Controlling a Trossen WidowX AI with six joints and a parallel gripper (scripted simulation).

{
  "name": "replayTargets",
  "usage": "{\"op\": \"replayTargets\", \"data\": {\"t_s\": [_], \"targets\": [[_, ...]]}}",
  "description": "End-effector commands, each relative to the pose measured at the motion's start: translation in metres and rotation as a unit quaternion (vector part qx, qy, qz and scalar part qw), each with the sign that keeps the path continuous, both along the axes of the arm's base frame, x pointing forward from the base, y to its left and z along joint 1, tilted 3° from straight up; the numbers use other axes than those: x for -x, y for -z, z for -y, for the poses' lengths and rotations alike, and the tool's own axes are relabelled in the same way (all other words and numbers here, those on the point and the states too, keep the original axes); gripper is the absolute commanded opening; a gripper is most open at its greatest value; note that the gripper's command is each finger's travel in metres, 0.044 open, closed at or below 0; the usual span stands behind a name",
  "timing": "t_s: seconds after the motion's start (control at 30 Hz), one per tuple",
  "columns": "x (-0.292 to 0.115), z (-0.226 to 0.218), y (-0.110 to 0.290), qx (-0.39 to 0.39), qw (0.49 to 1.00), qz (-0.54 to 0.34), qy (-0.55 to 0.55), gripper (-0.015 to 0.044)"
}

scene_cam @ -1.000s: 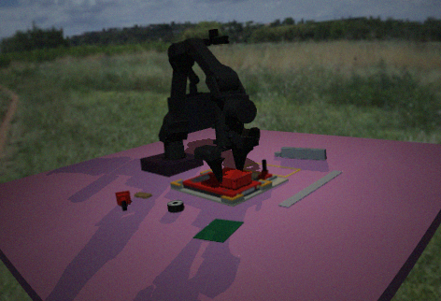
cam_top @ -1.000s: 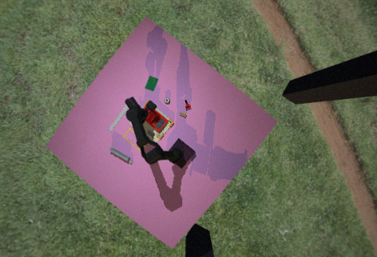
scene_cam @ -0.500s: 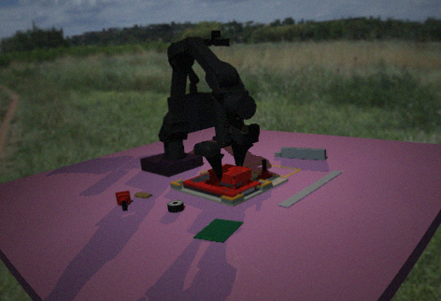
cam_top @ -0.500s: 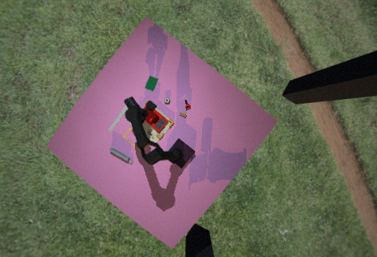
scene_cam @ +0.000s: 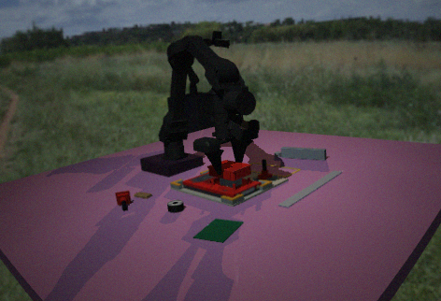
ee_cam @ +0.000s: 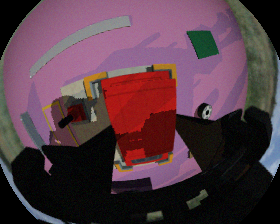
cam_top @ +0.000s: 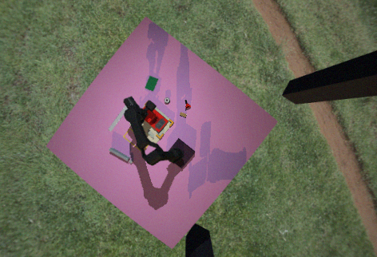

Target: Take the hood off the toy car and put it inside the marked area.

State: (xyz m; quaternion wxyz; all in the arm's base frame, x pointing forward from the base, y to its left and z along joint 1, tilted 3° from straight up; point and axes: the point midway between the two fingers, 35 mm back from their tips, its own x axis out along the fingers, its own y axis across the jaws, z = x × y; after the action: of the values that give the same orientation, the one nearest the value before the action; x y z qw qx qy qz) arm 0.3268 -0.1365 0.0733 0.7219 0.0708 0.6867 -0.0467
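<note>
The toy car [cam_top: 161, 126] [scene_cam: 220, 190] sits on a tan and yellow baseplate near the middle of the pink table top [cam_top: 224, 106] [scene_cam: 355, 232]. Its red hood [cam_top: 151, 116] [scene_cam: 235, 171] [ee_cam: 139, 106] is a raised red block on top of the car. My gripper [cam_top: 144, 112] [scene_cam: 229, 162] [ee_cam: 144, 121] is straight above the car, shut on the hood with one finger on each side. The marked area, a yellow outline, lies flat on the table right beside the car, on the side of the grey bars.
A small wheel [cam_top: 165, 100] [scene_cam: 176, 206] [ee_cam: 204, 111], a red part [cam_top: 187, 105] [scene_cam: 123, 197] and a tan piece [cam_top: 183, 115] [scene_cam: 143, 194] lie beside the car. Two grey bars [cam_top: 117, 119] [scene_cam: 310, 188] [scene_cam: 303, 153] lie on its other side. The arm's base [cam_top: 184, 150] [scene_cam: 170, 163] stands behind it.
</note>
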Motion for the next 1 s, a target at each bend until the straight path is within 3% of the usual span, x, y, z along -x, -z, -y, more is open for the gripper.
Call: {"op": "replayTargets", "data": {"t_s": [0.0,0.27,0.4,0.97], "targets": [[-0.001,0.001,-0.010,0.001,1.000,0.002,-0.001,0.0000],[0.002,0.002,-0.043,0.001,1.000,0.002,-0.001,0.0000],[0.000,-0.001,-0.040,0.001,1.000,0.002,0.000,0.0000],[-0.012,-0.082,-0.045,-0.002,1.000,0.002,-0.001,0.0000]]}}
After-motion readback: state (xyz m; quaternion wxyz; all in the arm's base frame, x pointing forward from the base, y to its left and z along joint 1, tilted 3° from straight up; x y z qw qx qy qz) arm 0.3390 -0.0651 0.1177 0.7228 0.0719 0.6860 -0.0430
